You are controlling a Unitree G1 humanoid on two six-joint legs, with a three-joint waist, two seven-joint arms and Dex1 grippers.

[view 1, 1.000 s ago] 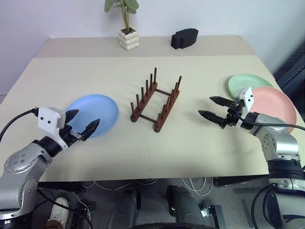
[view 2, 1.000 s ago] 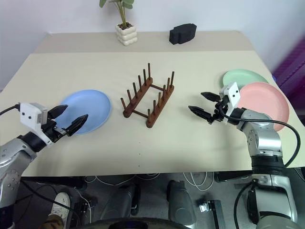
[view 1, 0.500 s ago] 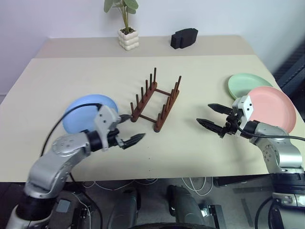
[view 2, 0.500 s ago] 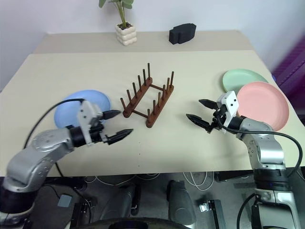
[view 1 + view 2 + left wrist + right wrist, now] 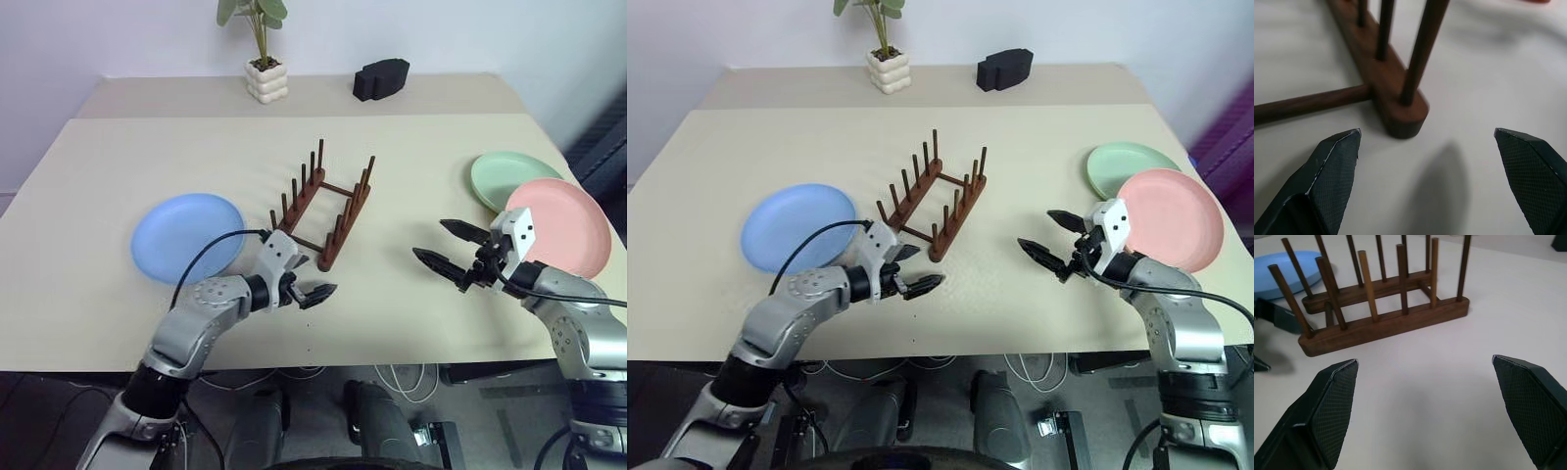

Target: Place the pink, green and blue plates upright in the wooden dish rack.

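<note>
dish rack (image 5: 323, 211) empty, left fingers (image 5: 315, 291) spread beside its near end

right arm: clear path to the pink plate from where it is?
Probably yes. The right gripper hangs open and empty just beside the pink plate, which lies flat on the table, overlapping the green plate behind it, with nothing on top or between.

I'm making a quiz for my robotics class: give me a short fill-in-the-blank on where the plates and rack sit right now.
1. The wooden dish rack holds ____ plates.
2. The pink plate overlaps the edge of the ____ plate.
3. The blue plate lies flat on the robot's ____ side of the rack.
4. The left tool is ____ and holds nothing.

Missing words: no; green; left; open
</note>
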